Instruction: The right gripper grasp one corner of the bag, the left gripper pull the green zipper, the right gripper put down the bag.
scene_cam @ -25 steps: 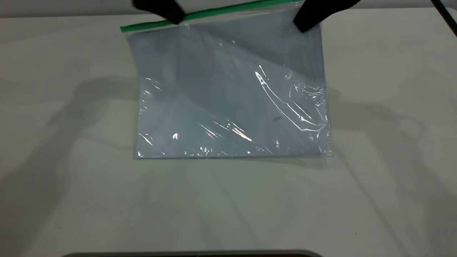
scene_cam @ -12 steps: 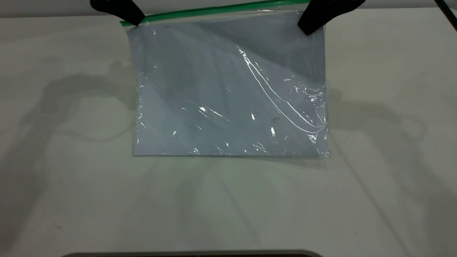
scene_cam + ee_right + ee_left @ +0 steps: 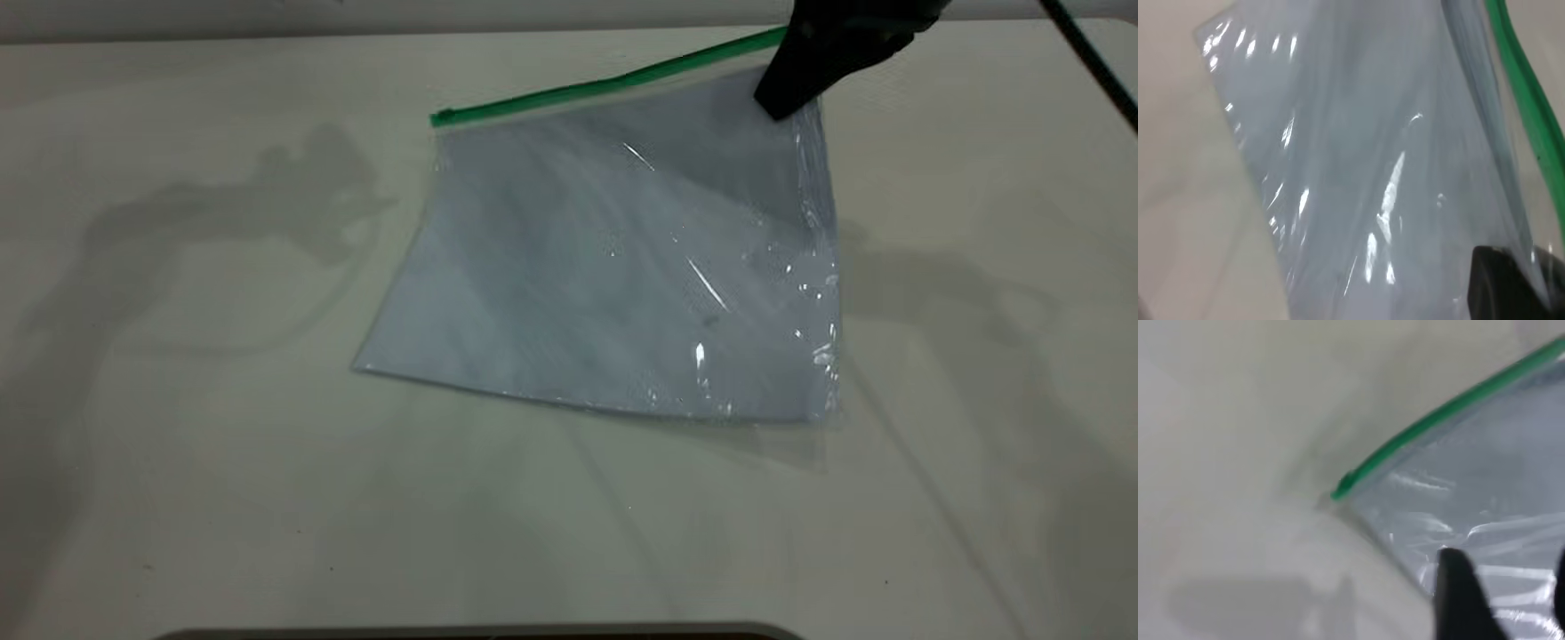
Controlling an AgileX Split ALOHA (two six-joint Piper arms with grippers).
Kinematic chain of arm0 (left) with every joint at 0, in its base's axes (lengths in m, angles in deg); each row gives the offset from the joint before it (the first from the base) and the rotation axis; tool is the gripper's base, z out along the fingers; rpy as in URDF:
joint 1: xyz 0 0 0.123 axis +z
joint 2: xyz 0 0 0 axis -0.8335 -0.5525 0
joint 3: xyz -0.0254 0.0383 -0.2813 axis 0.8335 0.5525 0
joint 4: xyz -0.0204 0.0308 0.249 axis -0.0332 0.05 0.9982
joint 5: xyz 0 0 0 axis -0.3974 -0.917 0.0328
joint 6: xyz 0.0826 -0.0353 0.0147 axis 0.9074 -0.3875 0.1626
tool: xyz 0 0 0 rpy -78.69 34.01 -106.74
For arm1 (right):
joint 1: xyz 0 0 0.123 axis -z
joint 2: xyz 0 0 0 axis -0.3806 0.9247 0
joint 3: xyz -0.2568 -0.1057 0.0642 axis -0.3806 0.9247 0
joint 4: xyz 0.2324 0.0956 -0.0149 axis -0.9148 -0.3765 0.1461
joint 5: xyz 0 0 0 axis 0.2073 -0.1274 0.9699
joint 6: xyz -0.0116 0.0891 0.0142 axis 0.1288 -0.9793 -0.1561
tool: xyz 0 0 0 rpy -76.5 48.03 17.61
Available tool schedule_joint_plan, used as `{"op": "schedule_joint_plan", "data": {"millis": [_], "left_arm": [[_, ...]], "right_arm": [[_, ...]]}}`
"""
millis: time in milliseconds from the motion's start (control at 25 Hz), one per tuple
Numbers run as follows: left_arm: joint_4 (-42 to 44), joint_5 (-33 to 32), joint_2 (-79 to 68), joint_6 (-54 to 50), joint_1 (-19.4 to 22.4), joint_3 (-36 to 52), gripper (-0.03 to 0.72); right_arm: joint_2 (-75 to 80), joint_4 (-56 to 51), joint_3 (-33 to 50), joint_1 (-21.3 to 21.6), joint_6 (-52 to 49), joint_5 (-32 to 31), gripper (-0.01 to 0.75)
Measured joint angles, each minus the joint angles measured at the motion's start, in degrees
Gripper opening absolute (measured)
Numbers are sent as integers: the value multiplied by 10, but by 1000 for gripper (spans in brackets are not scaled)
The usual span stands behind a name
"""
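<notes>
Currently your right tool grips the corner of the bag, fingers closed on the plastic.
Item: clear bag, far corner lifted, near edge resting on the counter. Green zipper runs along the far edge, its slider tab at the free end. Your left tool hovers over the bag near that end, fingers spread, holding nothing.
</notes>
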Motion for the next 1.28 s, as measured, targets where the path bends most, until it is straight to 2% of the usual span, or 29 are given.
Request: {"op": "schedule_joint_plan", "data": {"millis": [80,160,240,360,440,560,720,840,960,1080,1280], "left_arm": [[-6,-4,46,-20,-3,0,575],[-6,-16,96,-51,-6,0,622],[-6,-34,152,-85,-9,0,626],[-7,-73,248,-134,-10,0,591],[0,-103,304,-167,-10,0,567],[44,-138,392,-240,-11,0,558],[159,-177,505,-368,-11,0,555],[251,-179,574,-449,-12,0,553],[326,-179,634,-511,-12,12,553],[370,-179,702,-549,-12,63,553],[409,-179,800,-587,-12,218,551]], "right_arm": [[-1,3,0,0,0,27,120],[-4,25,0,0,-3,42,211],[-10,54,0,1,-18,43,342],[-34,92,0,1,-62,21,522],[-69,117,0,1,-109,-16,588],[-164,147,0,1,-202,-98,596],[-296,167,0,-3,-304,-243,539],[-380,184,0,-7,-356,-332,504],[-460,207,11,-7,-410,-350,490],[-544,239,43,-7,-462,-357,487],[-682,308,141,-7,-539,-357,487]]}}
